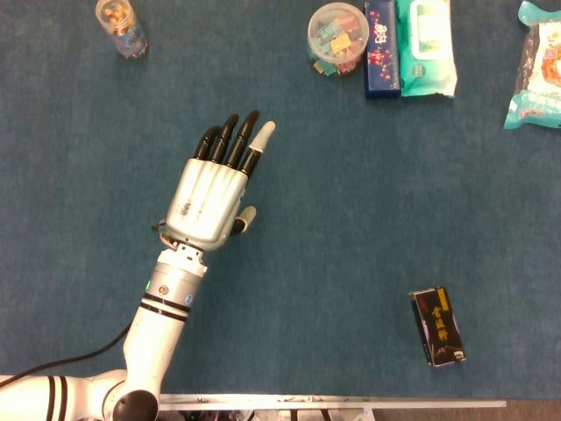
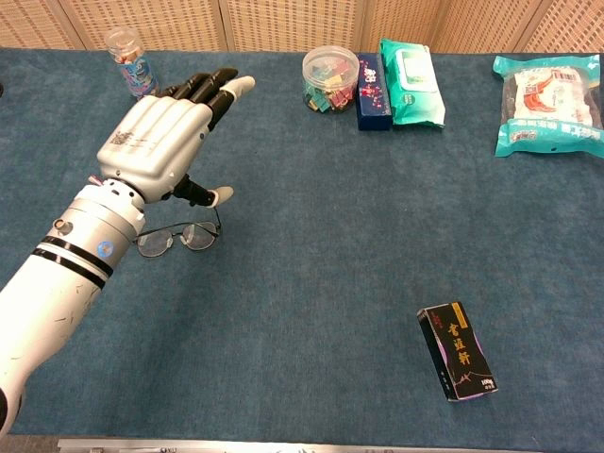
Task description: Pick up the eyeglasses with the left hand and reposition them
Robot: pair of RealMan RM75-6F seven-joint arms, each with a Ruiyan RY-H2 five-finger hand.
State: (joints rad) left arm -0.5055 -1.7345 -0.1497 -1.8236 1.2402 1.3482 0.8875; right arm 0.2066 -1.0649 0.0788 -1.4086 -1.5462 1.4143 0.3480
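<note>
The eyeglasses (image 2: 179,238) lie on the blue table, thin dark wire frames with clear lenses. My left hand (image 2: 160,142) hovers above and just behind them, palm down, fingers stretched out flat and the thumb (image 2: 203,194) sticking out to the side over the frames. It holds nothing. In the head view the left hand (image 1: 210,193) covers the eyeglasses almost wholly; only a sliver of frame (image 1: 161,226) shows at its left edge. My right hand is not seen in either view.
A snack jar (image 2: 131,61) stands at the far left. A clear tub of clips (image 2: 330,78), a dark blue box (image 2: 372,91) and a wipes pack (image 2: 410,81) line the far middle. A teal bag (image 2: 552,104) lies far right. A black box (image 2: 458,351) lies near right.
</note>
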